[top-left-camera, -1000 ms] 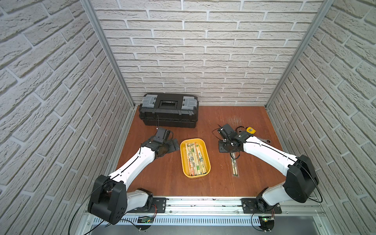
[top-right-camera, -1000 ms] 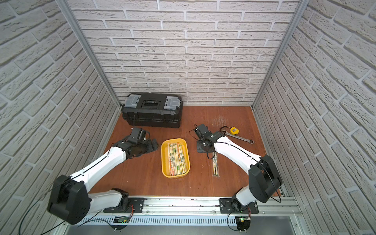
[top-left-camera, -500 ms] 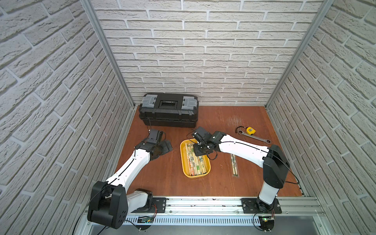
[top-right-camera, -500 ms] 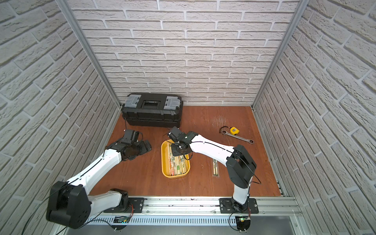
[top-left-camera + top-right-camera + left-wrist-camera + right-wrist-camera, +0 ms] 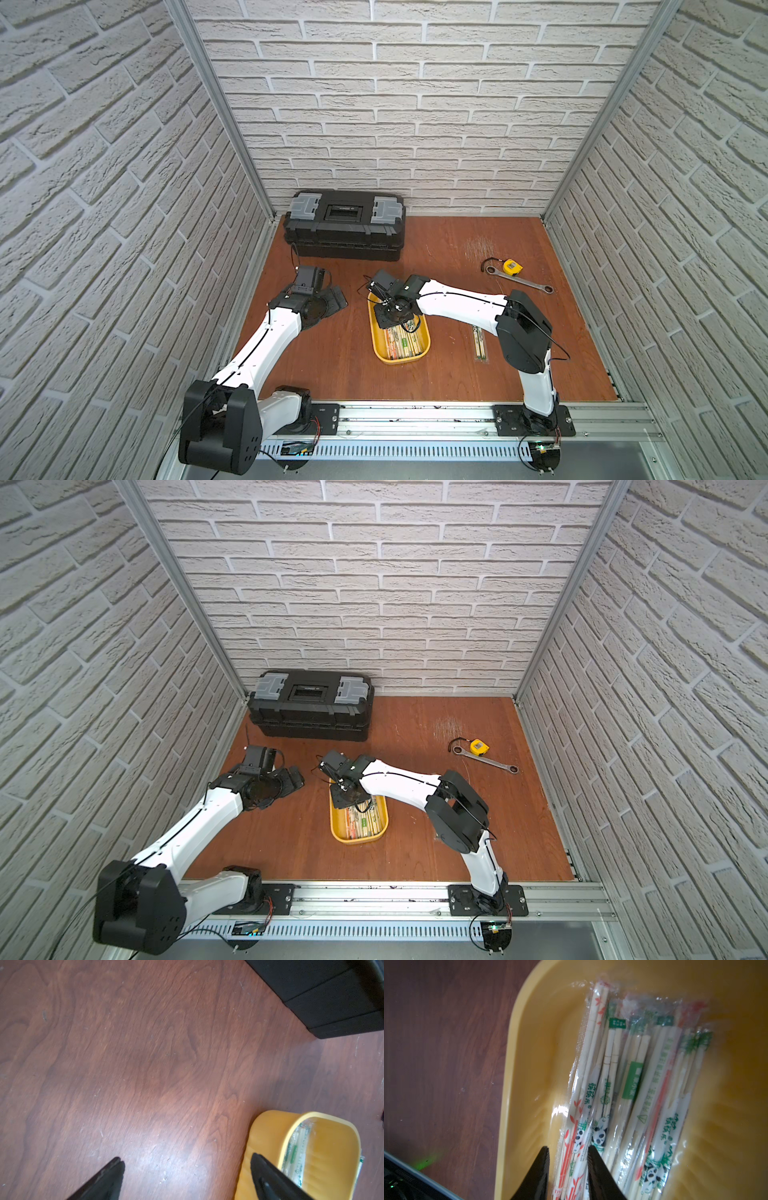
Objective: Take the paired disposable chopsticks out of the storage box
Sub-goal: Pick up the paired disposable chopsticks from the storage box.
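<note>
The brown wooden desk (image 5: 457, 374) fills the lower middle of both top views. The black toolbox (image 5: 345, 226) with grey latches sits at its upper left, against the brick wall. The yellow plastic tray (image 5: 399, 360) lies at centre frame, its long side running up and down the picture. It holds the sleeved chopstick pairs (image 5: 401, 343), laid lengthwise in a bundle.

My left tool (image 5: 187, 1159) hangs left of the tray, near it but apart, spread wide with nothing between its fingers. My right tool (image 5: 568, 1152) is down inside the tray's upper end. Its fingers stand a narrow gap apart on either side of one orange-printed pair (image 5: 571, 1126), and I cannot tell whether they pinch it.

In a top view, a loose sleeved pair (image 5: 480, 343) lies on the desk right of the tray. At upper right lies a ratchet wrench (image 5: 519, 280), with a yellow tape measure (image 5: 512, 266) just beside its ring end.
</note>
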### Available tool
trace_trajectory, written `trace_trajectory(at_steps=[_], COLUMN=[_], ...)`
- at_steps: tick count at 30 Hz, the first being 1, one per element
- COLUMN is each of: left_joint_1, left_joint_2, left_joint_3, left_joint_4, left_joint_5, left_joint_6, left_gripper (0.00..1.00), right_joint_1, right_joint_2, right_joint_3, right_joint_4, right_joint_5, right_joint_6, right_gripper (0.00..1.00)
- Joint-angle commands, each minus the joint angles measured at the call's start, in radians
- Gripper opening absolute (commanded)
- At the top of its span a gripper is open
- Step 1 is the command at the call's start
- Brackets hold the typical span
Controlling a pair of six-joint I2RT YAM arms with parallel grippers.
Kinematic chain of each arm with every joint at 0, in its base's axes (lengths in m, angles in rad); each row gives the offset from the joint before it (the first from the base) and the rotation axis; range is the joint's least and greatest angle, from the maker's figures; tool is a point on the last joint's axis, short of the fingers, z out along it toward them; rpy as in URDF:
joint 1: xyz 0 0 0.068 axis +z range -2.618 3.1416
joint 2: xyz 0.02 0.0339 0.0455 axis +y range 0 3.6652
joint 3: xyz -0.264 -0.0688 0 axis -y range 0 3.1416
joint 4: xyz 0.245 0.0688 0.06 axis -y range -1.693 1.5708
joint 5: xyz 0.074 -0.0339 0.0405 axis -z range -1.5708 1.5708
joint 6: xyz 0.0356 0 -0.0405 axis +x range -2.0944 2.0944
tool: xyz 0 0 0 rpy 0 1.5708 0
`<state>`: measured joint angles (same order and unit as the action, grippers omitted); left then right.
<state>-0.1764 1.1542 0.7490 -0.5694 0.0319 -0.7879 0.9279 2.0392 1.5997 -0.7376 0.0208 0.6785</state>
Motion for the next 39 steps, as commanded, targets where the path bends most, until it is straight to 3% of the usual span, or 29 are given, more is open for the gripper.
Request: trace_trajectory(at_steps=[1,20,31,39], left_joint_1=[0.011,0.017,0.018,0.018], left_joint_2=[-0.015,-0.011,-0.007,-0.009], left_joint_3=[-0.011,-0.023,-0.022,-0.014], left_joint_4=[0.007,0.03,0.039,0.036], left_joint_5=[0.014,0.031,0.044,0.054], left_joint_6=[0.007,0.016,0.016,0.021], left_gripper=[0.98,0.98,0.98,0.98], right_joint_1=[0.006,0.006,0.006,0.002], right_joint_2=[0.023,0.132,0.09,-0.001], right_joint_3=[0.032,0.107,0.106,0.099], right_joint_4=[-0.001,-0.023,-0.032,-0.047], right_joint_5=[0.002,-0.007,-0.009,0.008], right_joint_6=[0.013,0.003,0.001,0.007], right_gripper=[0.32,0.28,0.12,0.07])
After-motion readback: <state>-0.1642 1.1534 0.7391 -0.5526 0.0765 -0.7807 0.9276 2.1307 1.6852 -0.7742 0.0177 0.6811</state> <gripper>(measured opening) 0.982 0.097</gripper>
